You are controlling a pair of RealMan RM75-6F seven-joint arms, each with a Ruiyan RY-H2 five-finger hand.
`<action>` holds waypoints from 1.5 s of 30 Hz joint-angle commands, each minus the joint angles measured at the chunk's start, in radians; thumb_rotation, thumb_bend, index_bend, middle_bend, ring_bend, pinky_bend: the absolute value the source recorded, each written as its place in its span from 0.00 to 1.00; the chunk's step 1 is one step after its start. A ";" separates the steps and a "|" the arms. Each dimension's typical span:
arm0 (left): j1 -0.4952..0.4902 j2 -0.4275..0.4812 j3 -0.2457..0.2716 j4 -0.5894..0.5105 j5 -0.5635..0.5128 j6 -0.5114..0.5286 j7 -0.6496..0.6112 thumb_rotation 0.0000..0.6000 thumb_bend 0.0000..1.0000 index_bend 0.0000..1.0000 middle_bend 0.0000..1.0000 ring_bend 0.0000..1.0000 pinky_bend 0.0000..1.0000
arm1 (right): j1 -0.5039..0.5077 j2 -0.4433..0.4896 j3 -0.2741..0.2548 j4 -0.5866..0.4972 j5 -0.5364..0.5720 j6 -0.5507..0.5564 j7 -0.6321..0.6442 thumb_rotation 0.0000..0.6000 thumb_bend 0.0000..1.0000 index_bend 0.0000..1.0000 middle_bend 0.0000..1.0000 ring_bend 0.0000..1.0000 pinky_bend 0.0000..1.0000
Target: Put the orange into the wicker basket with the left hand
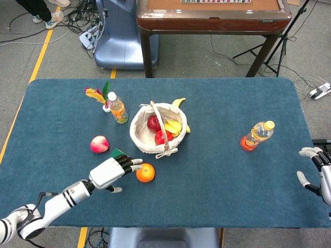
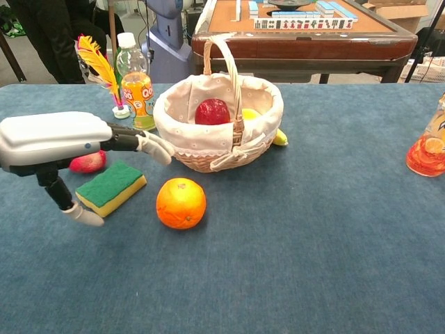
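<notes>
The orange (image 1: 145,172) (image 2: 181,202) lies on the blue table just in front of the wicker basket (image 1: 140,135) (image 2: 208,154), which holds red fruit and bananas. My left hand (image 1: 113,171) (image 2: 59,138) hovers just left of the orange, above the green sponge (image 2: 111,187), its fingers spread and extended toward the fruit, holding nothing. Its fingertips (image 1: 136,163) reach close to the orange without touching it. At the table's right edge my right hand (image 1: 316,170) hovers with its fingers apart and empty.
A peach (image 1: 99,144) lies left of the sponge. A small orange drink bottle (image 1: 118,108) and a feather toy (image 1: 98,96) stand behind it. Another orange bottle (image 1: 256,135) stands to the right. A mahjong table (image 1: 212,15) is beyond the far edge.
</notes>
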 commanded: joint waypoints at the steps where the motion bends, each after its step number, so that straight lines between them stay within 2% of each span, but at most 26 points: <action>1: -0.024 -0.019 -0.004 0.007 -0.016 -0.026 0.009 1.00 0.11 0.18 0.13 0.18 0.19 | -0.001 0.001 -0.001 0.003 0.001 -0.001 0.003 1.00 0.26 0.35 0.32 0.30 0.42; 11: -0.097 -0.115 -0.022 0.057 -0.082 -0.107 0.064 1.00 0.11 0.18 0.13 0.18 0.19 | -0.006 -0.002 -0.003 0.026 0.004 -0.005 0.028 1.00 0.26 0.35 0.32 0.30 0.42; 20: -0.124 -0.175 -0.022 0.110 -0.144 -0.145 0.123 1.00 0.12 0.20 0.13 0.18 0.19 | -0.008 -0.005 -0.003 0.055 0.013 -0.011 0.061 1.00 0.26 0.35 0.32 0.30 0.42; 25: -0.126 -0.207 -0.017 0.142 -0.175 -0.144 0.134 1.00 0.12 0.22 0.13 0.22 0.21 | -0.005 -0.008 -0.002 0.067 0.015 -0.019 0.073 1.00 0.26 0.35 0.32 0.30 0.42; 29: -0.121 -0.236 -0.015 0.172 -0.180 -0.112 0.113 1.00 0.12 0.27 0.17 0.30 0.24 | -0.003 -0.010 -0.001 0.072 0.014 -0.022 0.078 1.00 0.26 0.35 0.32 0.30 0.42; 32: -0.112 -0.252 -0.010 0.197 -0.169 -0.069 0.100 1.00 0.12 0.37 0.29 0.43 0.30 | -0.003 -0.009 -0.001 0.073 0.016 -0.024 0.080 1.00 0.26 0.35 0.32 0.30 0.42; 36: -0.090 -0.250 -0.005 0.208 -0.168 -0.008 0.068 1.00 0.11 0.44 0.39 0.52 0.35 | -0.003 -0.009 0.000 0.074 0.014 -0.024 0.082 1.00 0.26 0.35 0.32 0.30 0.42; 45: -0.014 -0.129 -0.003 0.114 -0.183 0.130 0.067 1.00 0.12 0.46 0.41 0.52 0.35 | -0.001 -0.007 0.000 0.078 0.013 -0.027 0.090 1.00 0.26 0.35 0.32 0.30 0.42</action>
